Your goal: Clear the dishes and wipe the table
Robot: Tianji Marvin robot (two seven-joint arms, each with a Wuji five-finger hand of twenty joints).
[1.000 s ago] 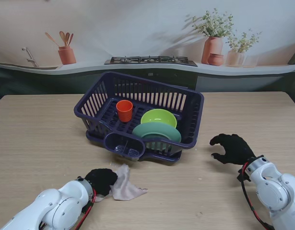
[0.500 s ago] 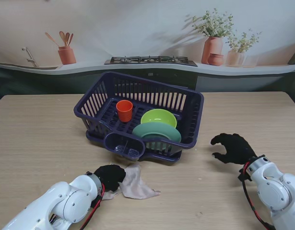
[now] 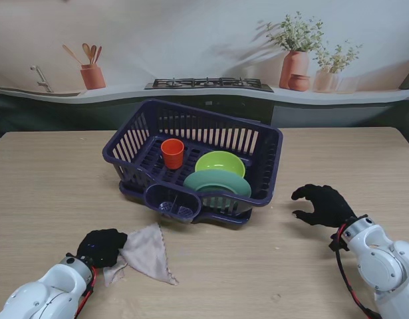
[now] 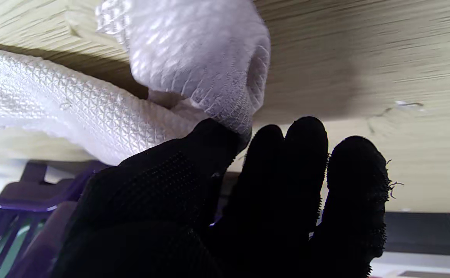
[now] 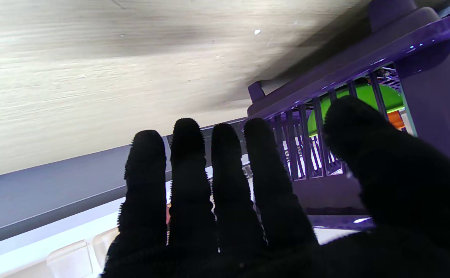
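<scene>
A pale wiping cloth (image 3: 147, 253) lies spread on the wooden table (image 3: 51, 179), nearer to me than the rack. My black-gloved left hand (image 3: 101, 246) grips the cloth's left edge; in the left wrist view the cloth (image 4: 194, 73) is bunched against the thumb. A dark purple dish rack (image 3: 257, 143) stands mid-table. It holds an orange cup (image 3: 172, 153), a lime bowl (image 3: 221, 161) and a green plate (image 3: 217, 181). My right hand (image 3: 322, 205) hovers to the right of the rack, its fingers (image 5: 188, 181) spread, holding nothing.
The rack's cutlery pocket (image 3: 172, 199) juts toward me, close to the cloth. Beyond the table's far edge runs a counter with a stove (image 3: 209, 84), a utensil pot (image 3: 93, 75) and potted plants (image 3: 295, 63). Bare wood shows on the table's left side.
My left hand has dragged the cloth to the left and slightly toward me, after sweeping it right earlier. The right hand has stayed put.
</scene>
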